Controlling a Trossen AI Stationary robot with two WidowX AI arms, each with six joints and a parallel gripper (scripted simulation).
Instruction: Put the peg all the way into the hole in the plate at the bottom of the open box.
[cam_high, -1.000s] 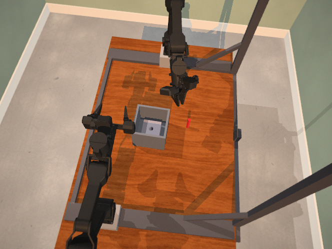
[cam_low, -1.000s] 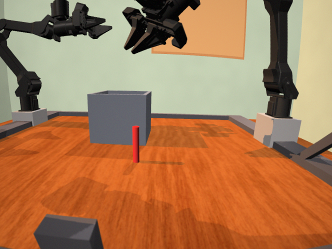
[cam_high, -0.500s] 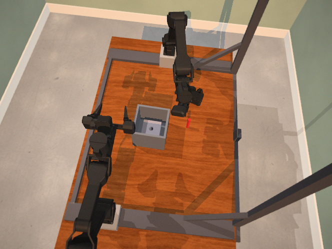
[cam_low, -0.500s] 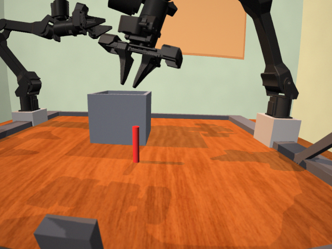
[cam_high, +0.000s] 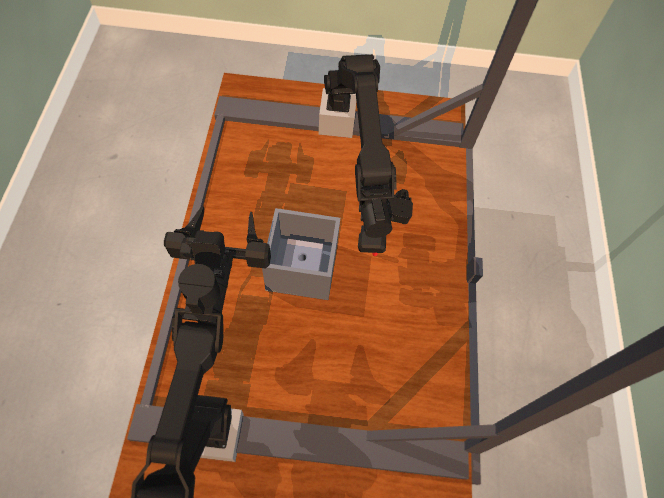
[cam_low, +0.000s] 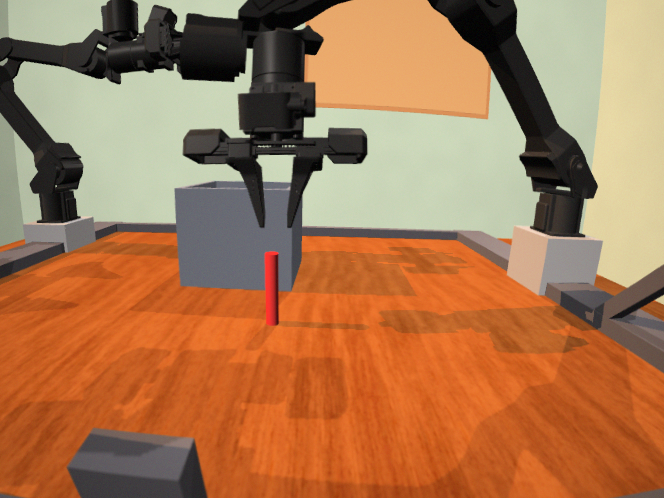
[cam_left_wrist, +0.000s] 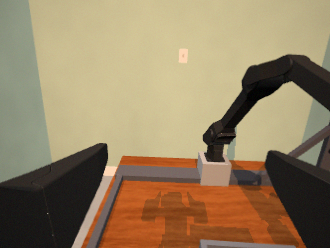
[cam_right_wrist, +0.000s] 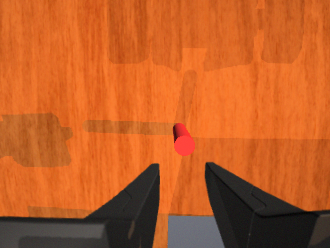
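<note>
The red peg (cam_high: 374, 254) (cam_low: 271, 289) (cam_right_wrist: 184, 145) stands upright on the table. The open grey box (cam_high: 300, 283) (cam_low: 235, 235) (cam_left_wrist: 225, 243) (cam_right_wrist: 192, 232) has a pale plate (cam_high: 313, 262) at its bottom with a dark hole (cam_high: 302, 257) in it. My right gripper (cam_low: 276, 225) (cam_right_wrist: 182, 170) points down above the peg, partly open and empty, its tips higher than the peg's top; the top view hides its fingers. My left gripper (cam_high: 226, 211) (cam_left_wrist: 187, 154) is wide open and empty, raised beside the box; its fingers are hidden in the exterior view.
The wooden table (cam_high: 418, 364) (cam_low: 375, 428) has a grey frame (cam_high: 300, 439) around it. A dark grey block (cam_high: 475, 269) (cam_low: 134, 455) sits on the frame side beyond the peg from the box. Slanted posts (cam_high: 498, 80) rise at that side. Both arm bases stand on white blocks (cam_high: 336, 123) (cam_low: 557, 257).
</note>
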